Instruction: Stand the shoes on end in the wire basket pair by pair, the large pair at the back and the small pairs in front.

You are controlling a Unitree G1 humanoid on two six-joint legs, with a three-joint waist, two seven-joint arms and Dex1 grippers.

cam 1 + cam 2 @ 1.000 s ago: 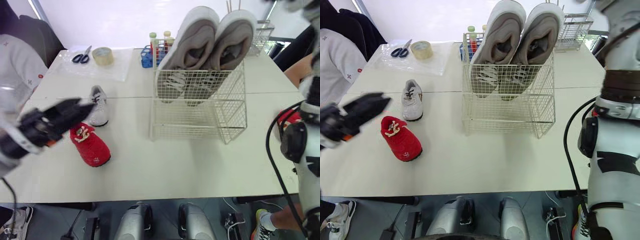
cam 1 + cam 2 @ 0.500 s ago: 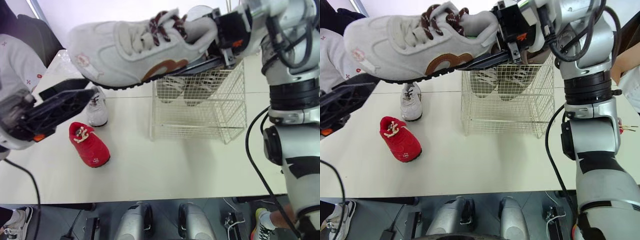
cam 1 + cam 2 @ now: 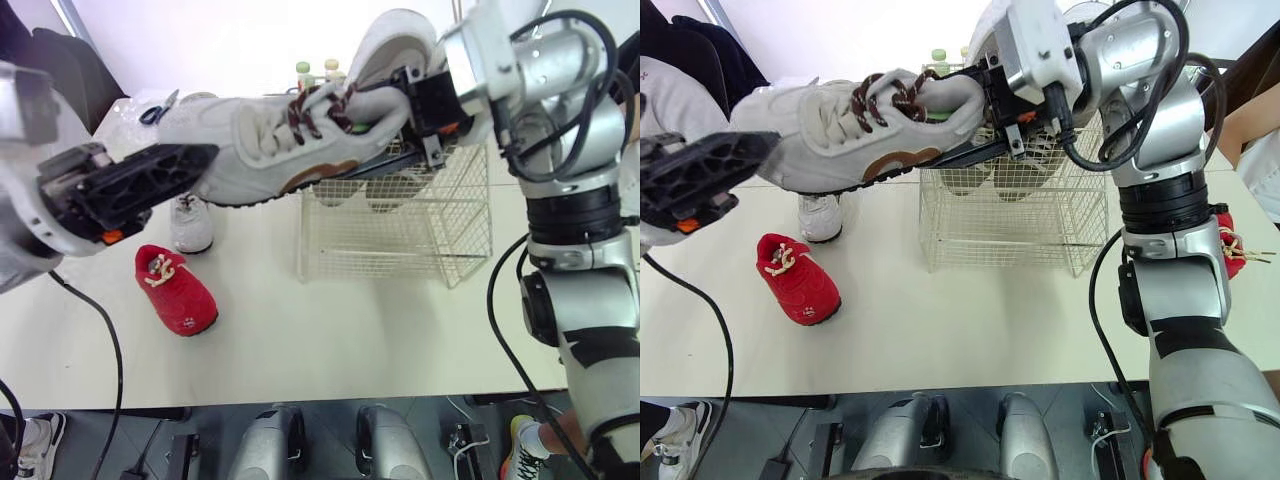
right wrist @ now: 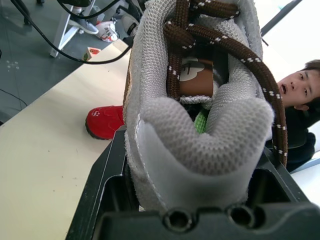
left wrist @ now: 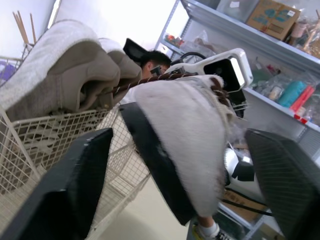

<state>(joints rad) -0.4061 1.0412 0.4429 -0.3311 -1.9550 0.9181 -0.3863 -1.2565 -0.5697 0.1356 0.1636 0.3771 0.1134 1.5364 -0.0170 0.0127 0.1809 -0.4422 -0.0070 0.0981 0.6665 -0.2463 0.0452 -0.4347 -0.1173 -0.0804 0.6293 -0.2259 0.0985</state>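
Note:
A white sneaker with brown laces (image 3: 290,150) hangs level in the air above the table, toe toward my left. My right gripper (image 3: 1005,100) is shut on its heel (image 4: 195,150). My left gripper (image 3: 195,160) is open at the toe, and the toe (image 5: 195,150) lies between its wide-apart fingers (image 5: 65,190). The white wire basket (image 3: 400,235) stands behind, with the large grey pair (image 5: 65,70) on end at its back. A small white shoe (image 3: 190,225) and a small red shoe (image 3: 175,290) lie on the table to the left of the basket.
Another red shoe (image 3: 1228,240) lies at the table's right edge, beside my right arm. Scissors (image 3: 155,110) and a test-tube rack (image 3: 315,72) sit at the back. A person (image 4: 300,85) sits beyond the table. The front of the basket holds no shoes.
My right gripper brought the white sneaker in from the right, then lowered it. My left gripper rose to the sneaker's toe.

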